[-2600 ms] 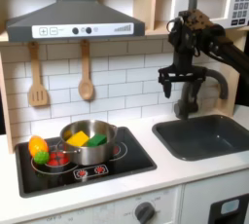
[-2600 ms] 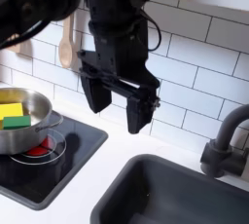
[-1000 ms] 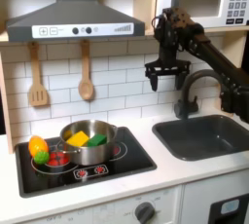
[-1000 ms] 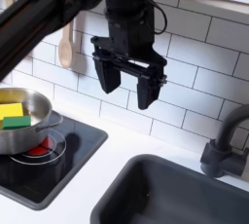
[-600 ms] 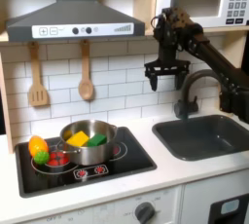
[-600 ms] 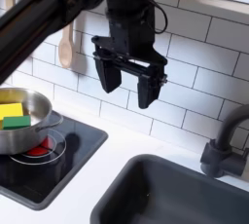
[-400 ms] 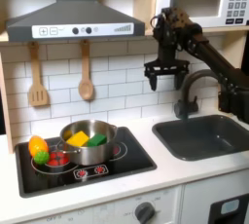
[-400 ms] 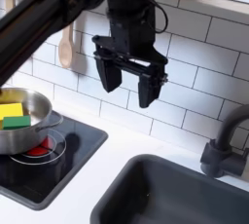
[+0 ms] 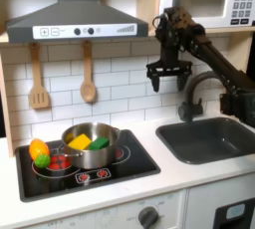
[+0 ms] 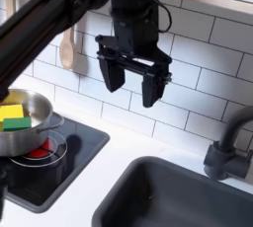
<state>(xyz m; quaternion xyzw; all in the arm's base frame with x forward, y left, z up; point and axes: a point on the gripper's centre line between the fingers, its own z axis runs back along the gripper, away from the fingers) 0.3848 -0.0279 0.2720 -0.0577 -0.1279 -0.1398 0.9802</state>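
Above the worktop (image 9: 174,173), between pot (image 9: 90,143) and sink (image 9: 214,138), the gripper (image 10: 129,83) hung with fingers (image 10: 149,86) spread and empty; nothing was grasped, and the pot sat untouched on the stove (image 9: 110,168).

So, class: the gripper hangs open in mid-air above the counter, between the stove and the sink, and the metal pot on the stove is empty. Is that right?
Not quite. The gripper does hang open above the counter, between the stove and the sink. But the metal pot is not empty: the first exterior view shows yellow and green pieces inside it.
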